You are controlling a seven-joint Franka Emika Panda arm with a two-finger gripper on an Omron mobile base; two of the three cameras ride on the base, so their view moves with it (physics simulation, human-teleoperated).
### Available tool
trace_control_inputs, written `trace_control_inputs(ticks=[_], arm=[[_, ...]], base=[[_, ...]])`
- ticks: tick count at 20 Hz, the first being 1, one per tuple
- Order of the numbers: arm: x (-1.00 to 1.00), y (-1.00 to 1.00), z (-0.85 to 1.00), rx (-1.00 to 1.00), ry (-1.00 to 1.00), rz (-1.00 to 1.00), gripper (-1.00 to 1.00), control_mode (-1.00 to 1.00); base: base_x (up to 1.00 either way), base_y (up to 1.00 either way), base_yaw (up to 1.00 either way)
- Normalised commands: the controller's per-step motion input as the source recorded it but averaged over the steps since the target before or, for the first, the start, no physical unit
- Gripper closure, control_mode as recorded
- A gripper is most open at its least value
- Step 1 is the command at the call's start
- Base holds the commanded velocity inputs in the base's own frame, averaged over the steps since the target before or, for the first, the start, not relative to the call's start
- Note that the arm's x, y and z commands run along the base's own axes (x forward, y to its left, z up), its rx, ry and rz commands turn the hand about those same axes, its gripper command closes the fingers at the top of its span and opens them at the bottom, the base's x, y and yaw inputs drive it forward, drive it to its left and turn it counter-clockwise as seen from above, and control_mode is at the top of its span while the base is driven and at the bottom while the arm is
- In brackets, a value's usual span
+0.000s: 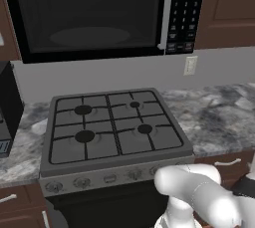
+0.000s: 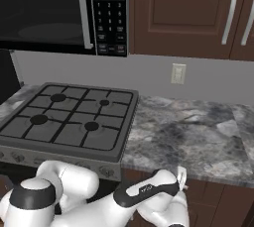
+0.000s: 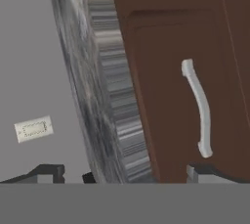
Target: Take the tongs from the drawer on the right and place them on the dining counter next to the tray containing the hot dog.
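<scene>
Arm (image 2: 144,194) folded low (jaws apart), apparently facing drawer (image 3: 180,96).

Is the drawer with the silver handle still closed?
Yes, the drawer sits shut under the worktop edge, its silver handle untouched, with the open pincer just before it.

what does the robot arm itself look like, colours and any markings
The arm is glossy white with rounded, bulbous shells. Dark bands sit at its joints: a black ring near the base and a black curved strip with small pale lettering, too small to read. In the hand view the gripper has small dark finger tips with grey pads. No loose cables show.
</scene>
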Motion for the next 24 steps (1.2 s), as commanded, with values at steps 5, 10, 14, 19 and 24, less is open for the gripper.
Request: trace_control_inputs(ticks=[5, 10, 14, 19, 24], arm=[[0.00, 0.00, -0.45, 0.00, -0.01, 0.02, -1.00, -1.00], [0.04, 0.00, -0.51, 0.00, -0.04, 0.00, -1.00, -1.00], [0.05, 0.00, -0.48, 0.00, -0.05, 0.00, -1.00, -1.00], [0.06, 0.00, -0.28, 0.00, -0.06, 0.00, -1.00, -1.00], [0.07, 0.00, -0.10, -0.01, -0.09, 0.00, -1.00, -1.00]], base=[[0.00, 0.00, 0.00], [0.00, 0.00, 0.00], [0.00, 0.00, 0.00], [0.00, 0.00, 0.00], [0.00, 0.00, 0.00]])
